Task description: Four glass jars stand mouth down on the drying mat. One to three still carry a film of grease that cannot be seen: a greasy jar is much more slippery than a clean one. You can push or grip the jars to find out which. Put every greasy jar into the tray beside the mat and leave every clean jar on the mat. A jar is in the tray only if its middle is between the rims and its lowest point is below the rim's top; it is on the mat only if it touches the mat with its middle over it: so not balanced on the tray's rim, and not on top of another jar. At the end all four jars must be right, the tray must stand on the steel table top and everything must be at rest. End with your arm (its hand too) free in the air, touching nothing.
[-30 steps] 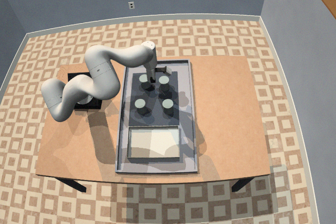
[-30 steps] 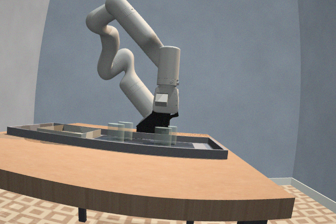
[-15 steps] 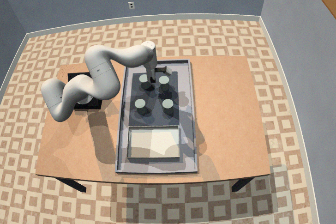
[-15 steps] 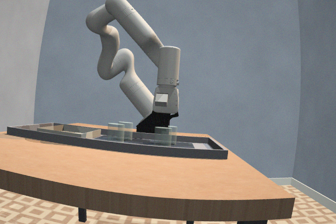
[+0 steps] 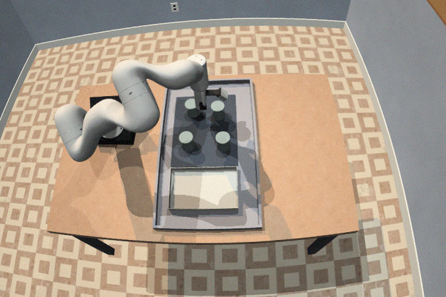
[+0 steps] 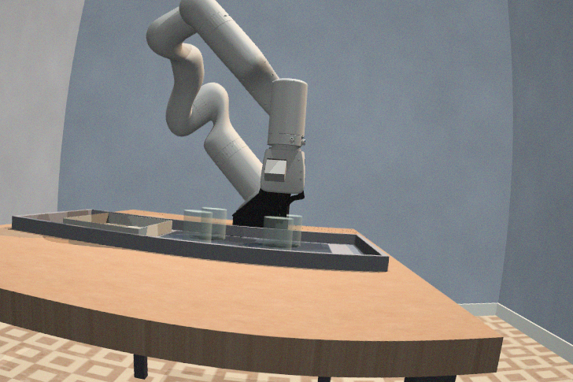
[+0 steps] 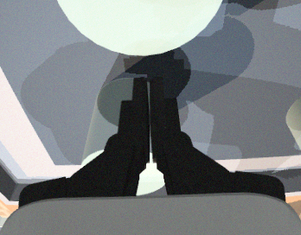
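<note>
Four pale glass jars stand mouth down on the dark drying mat (image 5: 205,131): far left (image 5: 189,103), far right (image 5: 217,105), near left (image 5: 185,136), near right (image 5: 222,137). My gripper (image 5: 201,106) is shut on nothing and hangs low between the two far jars. In the wrist view its closed fingertips point at the far right jar, close beside the far left jar's wall. I cannot tell whether they touch it. In the side view the gripper (image 6: 268,209) stands just behind the far jars (image 6: 278,231). The tray (image 5: 204,187) beside the mat holds no jar.
The mat and the tray lie inside a rimmed steel table top (image 5: 209,153) on a wooden table. The arm's base (image 5: 111,120) is at the left. The far left jar shows behind the fingers. Another jar's edge shows at the right of the wrist view (image 7: 299,113).
</note>
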{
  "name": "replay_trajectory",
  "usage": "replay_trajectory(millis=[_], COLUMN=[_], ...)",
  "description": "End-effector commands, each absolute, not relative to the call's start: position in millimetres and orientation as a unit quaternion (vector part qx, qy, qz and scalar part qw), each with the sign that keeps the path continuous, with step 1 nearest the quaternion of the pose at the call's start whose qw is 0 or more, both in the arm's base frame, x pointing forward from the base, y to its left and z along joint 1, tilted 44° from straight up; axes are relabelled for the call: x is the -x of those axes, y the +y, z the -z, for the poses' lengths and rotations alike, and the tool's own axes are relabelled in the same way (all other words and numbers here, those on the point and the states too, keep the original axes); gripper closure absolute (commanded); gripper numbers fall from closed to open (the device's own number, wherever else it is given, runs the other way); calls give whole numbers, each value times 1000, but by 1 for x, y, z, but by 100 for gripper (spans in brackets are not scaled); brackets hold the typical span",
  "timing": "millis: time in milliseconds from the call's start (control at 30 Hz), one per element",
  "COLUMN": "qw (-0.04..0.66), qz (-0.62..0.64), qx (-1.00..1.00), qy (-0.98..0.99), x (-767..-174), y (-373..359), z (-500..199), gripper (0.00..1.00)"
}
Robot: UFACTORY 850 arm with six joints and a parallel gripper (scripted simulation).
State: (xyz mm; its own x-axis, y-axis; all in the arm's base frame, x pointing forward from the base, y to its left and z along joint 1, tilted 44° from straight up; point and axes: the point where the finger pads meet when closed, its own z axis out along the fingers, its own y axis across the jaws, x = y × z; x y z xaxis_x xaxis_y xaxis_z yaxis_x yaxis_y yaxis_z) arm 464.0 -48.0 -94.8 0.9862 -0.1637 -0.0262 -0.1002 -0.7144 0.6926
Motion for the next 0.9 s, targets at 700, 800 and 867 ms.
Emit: replay_trajectory(millis=[700,800,867], qw=[371,371,371], qz=[42,42,42], qx=[-925,-925,-925], qy=[-71,-71,-71], x=[-464,-462,-459], y=[-41,-46,-58], z=[-5,-11,-22], gripper=[100,100,100])
